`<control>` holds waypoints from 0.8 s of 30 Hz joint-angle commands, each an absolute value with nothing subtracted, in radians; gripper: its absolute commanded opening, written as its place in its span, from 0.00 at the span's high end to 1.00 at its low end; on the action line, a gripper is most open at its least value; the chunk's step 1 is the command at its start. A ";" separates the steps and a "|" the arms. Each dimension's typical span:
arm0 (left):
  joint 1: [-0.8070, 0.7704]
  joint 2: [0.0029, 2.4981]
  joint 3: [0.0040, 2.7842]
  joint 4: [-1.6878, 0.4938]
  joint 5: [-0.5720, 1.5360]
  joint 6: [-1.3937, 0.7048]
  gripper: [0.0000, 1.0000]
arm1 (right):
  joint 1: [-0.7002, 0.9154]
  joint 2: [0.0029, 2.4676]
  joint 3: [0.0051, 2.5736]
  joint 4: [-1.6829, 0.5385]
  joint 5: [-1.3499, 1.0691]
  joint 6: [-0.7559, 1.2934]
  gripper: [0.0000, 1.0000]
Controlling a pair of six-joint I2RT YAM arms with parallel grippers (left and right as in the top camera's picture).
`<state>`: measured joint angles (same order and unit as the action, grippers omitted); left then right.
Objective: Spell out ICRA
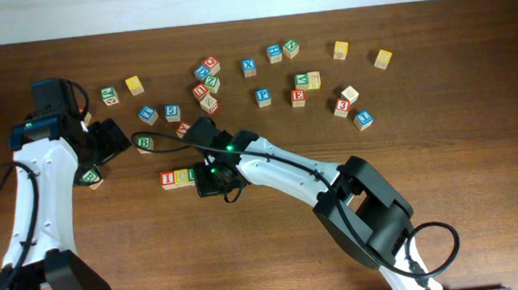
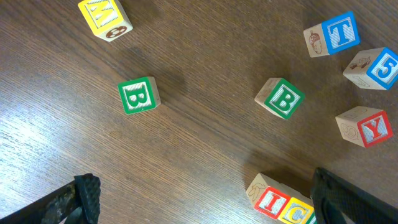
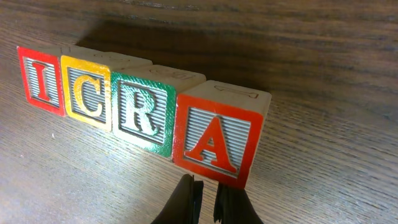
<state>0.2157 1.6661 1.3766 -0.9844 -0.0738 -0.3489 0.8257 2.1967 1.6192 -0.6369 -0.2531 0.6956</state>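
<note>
Wooden cubes I, C, R and A stand touching in a row, with A at its end. The right gripper, jaws pinched together, sits just beside A's front edge. The left gripper gapes wide beyond I. Bare table lies behind A.

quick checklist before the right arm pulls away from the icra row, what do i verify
1. Order reads I block, C block, R block, A block: ok.
2. Four blocks side by side in one row, letters facing the same way: ok.
3. Right gripper shut and holding nothing: ok.
4. Right gripper's tips clear of the A block, so pulling away won't drag it: cannot tell.
5. Left gripper open and empty: ok.
6. Nearest green B cube apart from the row: ok.
</note>
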 commanded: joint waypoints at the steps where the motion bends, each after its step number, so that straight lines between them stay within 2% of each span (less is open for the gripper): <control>1: 0.219 1.663 1.379 -0.985 -0.067 -0.355 0.01 | 0.837 2.214 1.612 -0.645 -0.261 0.685 0.96; 5: 0.219 1.663 1.379 -0.985 -0.067 -0.355 0.01 | 0.823 2.210 1.612 -0.746 -0.261 0.684 0.96; 11: 0.219 1.663 1.379 -0.985 -0.067 -0.355 0.01 | 0.676 2.204 1.619 -0.912 -0.257 0.651 0.96; 24: 0.219 1.663 1.379 -0.985 -0.067 -0.355 0.01 | 0.392 2.147 1.665 -1.093 -0.251 0.437 0.96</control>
